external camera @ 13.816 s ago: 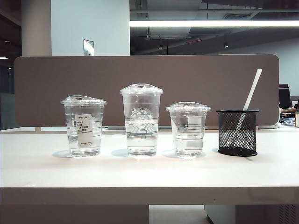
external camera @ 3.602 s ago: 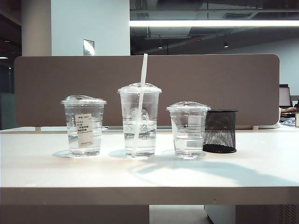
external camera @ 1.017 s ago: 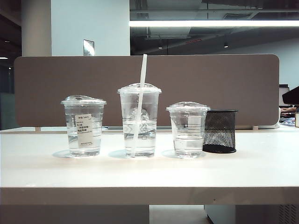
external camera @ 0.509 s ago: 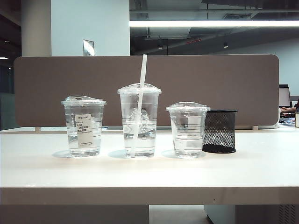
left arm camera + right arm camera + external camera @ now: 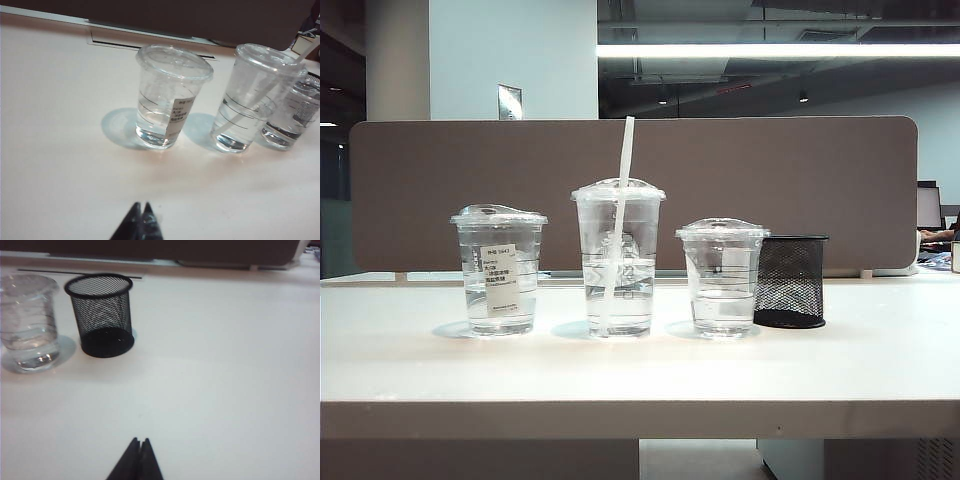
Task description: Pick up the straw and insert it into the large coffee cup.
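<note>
Through the large coffee cup [image 5: 619, 258] lid stands the straw [image 5: 618, 225], seated. Left end effector [image 5: 140, 214] and right end effector [image 5: 139, 447], both pressed together and empty, hang well clear of that cup; best left so.

Table [image 5: 620, 375]: white, flat.
Large coffee cup [image 5: 618, 258]: middle of the row.
Labelled cup [image 5: 500, 270]: left of it.
Short cup [image 5: 723, 278]: right of it.
Mesh holder [image 5: 791, 282]: just beyond the short cup.

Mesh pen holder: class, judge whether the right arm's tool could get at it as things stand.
Probably yes. The right tool, shut and pulled back, faces the mesh pen holder across bare table; only the short cup stands beside it.
</note>
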